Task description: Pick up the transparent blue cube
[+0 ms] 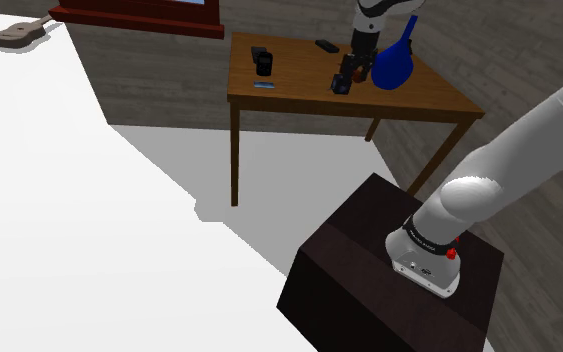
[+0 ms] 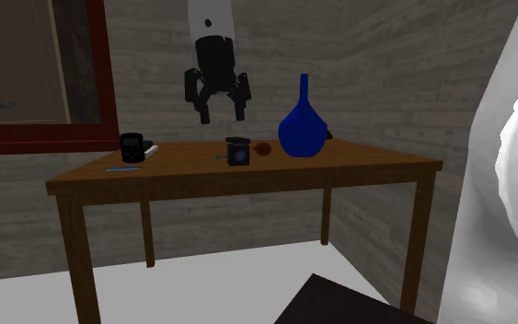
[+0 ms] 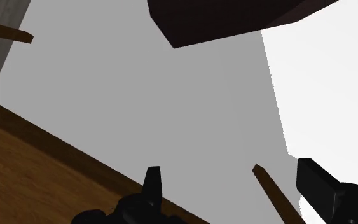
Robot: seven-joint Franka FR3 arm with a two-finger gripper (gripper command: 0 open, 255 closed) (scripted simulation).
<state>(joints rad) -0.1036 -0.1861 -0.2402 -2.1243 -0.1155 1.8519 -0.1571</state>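
The transparent blue cube [image 2: 238, 153] sits flat on one face near the middle of the wooden table's front edge. It reads dark, with a bluish tint on the side facing the second exterior view. In the shoulder view I see the cube [image 1: 341, 86] just in front of the arm's hand. Being a cube, it has no long axis to speak of. Its sides stand upright and its top is level, so I judge any pair of opposite faces would suit the fingers.

Just beside it, toward the second exterior view's right, lies a small reddish object [image 2: 262, 150] I cannot identify. Beyond that stands a blue vase [image 2: 303, 127] with a narrow neck. A black mug [image 2: 132, 147] is well apart on the other side.

My gripper [image 2: 222, 116] hangs above the cube and clear of it, a little toward that view's left, pointing down. The fingers are spread apart with nothing between them, which suits an approach from above. I would line up over the cube before descending, since the reddish object and vase crowd one side.
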